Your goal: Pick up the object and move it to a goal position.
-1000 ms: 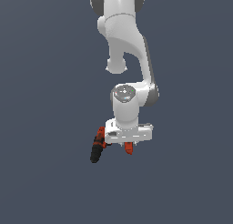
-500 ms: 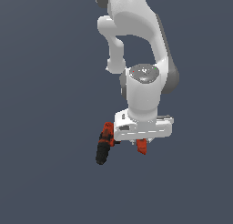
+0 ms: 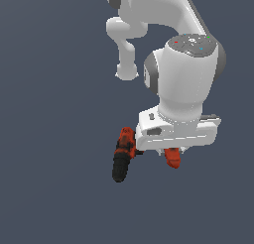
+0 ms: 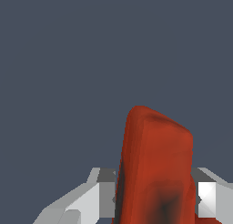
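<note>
Where the gripper (image 3: 168, 151) hangs below the white arm (image 3: 183, 79), clamped on the drill (image 3: 124, 156) by its orange-red handle, fingers (image 4: 91, 198) pressed against both sides; black chuck jutting toward the exterior view's bottom, against plain grey background.

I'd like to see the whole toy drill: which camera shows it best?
The exterior view: the drill shows its orange body and black tip sticking out beside the robot's hand. The wrist view shows only a close orange slab held between the jaws.
</note>
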You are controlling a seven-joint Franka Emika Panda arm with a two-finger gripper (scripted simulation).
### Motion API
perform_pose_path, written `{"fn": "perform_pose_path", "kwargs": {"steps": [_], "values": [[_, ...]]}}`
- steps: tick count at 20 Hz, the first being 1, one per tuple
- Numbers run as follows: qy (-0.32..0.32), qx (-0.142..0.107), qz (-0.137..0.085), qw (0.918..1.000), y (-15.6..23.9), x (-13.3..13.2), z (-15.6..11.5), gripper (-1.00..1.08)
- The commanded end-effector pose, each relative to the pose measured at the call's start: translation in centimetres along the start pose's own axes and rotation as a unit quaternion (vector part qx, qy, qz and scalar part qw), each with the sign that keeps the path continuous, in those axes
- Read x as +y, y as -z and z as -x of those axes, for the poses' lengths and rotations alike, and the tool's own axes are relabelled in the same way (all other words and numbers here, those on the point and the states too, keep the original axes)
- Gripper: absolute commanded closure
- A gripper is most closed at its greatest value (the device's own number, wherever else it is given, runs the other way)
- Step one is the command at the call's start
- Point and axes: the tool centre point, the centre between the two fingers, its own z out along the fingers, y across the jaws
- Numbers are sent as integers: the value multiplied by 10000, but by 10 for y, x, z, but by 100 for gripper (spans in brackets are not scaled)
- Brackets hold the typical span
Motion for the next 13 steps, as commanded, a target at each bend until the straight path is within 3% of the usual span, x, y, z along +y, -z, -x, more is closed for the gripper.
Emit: {"fn": "perform_pose_path", "kwargs": {"steps": [1,13], "values": [[0,39,1,10000,16,-6,-9,108],[2,38,-2,10000,32,-17,-20,108]]}}
